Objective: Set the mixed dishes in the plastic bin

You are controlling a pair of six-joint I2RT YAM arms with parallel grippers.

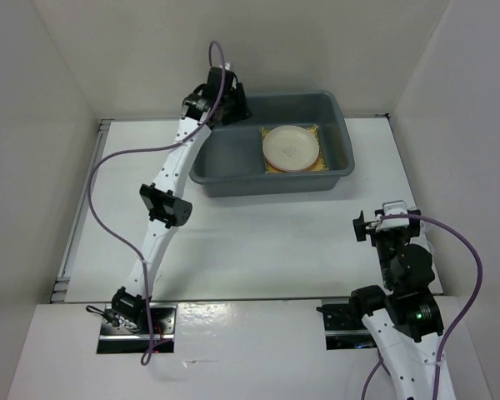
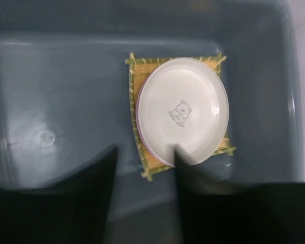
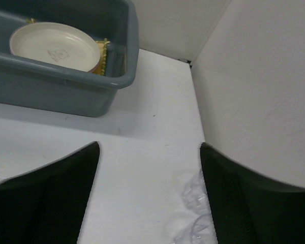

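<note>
Right wrist view puts some crumpled clear plastic (image 3: 192, 216) nearest, blurred at the bottom edge of the frame. It rests on the white worktop (image 3: 142, 168) between the spread, empty fingers of the right tool (image 3: 148, 147). No dish is seen outside the tub, and that tool is not lined up to take one. Farther off, at upper left, sits the grey plastic bin (image 3: 117, 81). Inside it the cream plate (image 2: 183, 112) is stacked on the pink plate (image 2: 139, 127), of which only a rim shows, and both lie on the yellow woven mat (image 2: 134, 76). The left tool (image 2: 143, 150) hangs over the bin's floor, fingers parted and gripping nothing, a position suited to lowering dishes in.
</note>
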